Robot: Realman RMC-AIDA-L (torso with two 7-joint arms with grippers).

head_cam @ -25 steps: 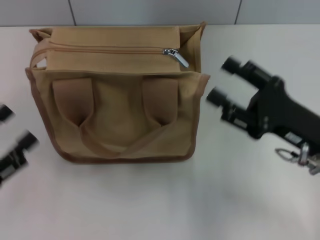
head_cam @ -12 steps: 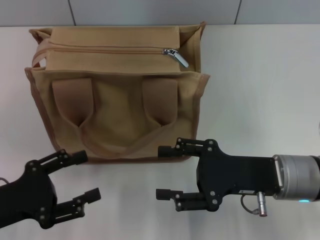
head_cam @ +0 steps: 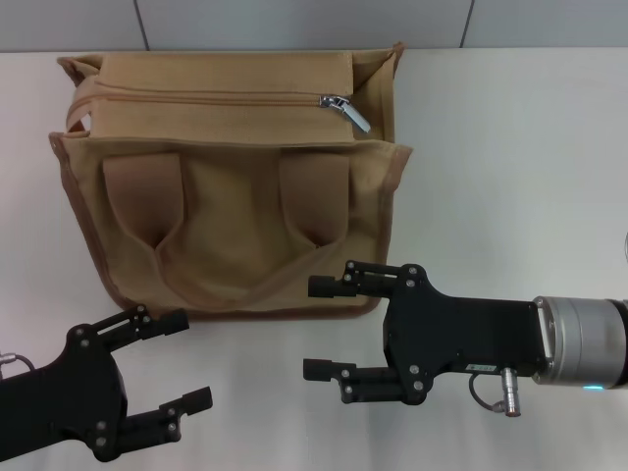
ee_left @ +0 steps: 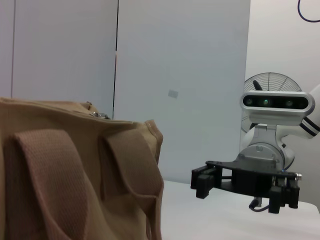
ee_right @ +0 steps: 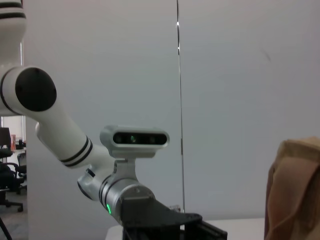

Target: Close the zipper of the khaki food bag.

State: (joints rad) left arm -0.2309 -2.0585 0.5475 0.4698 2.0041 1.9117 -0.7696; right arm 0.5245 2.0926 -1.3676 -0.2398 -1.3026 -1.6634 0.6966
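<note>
The left gripper (head_cam: 182, 361) hovers over the white counter (head_cam: 510, 157) with its fingers spread apart, holding nothing. Just beyond its fingertips stands the khaki food bag (head_cam: 231, 177), boxy tan canvas with darker brown trim and one wide strap handle lying down its front. The zipper (head_cam: 211, 97) runs along the top flap, its silver pull tab (head_cam: 345, 109) at the flap's right end. The right gripper (head_cam: 319, 328), fingers likewise apart and empty, points left just before the bag's near right corner.
</note>
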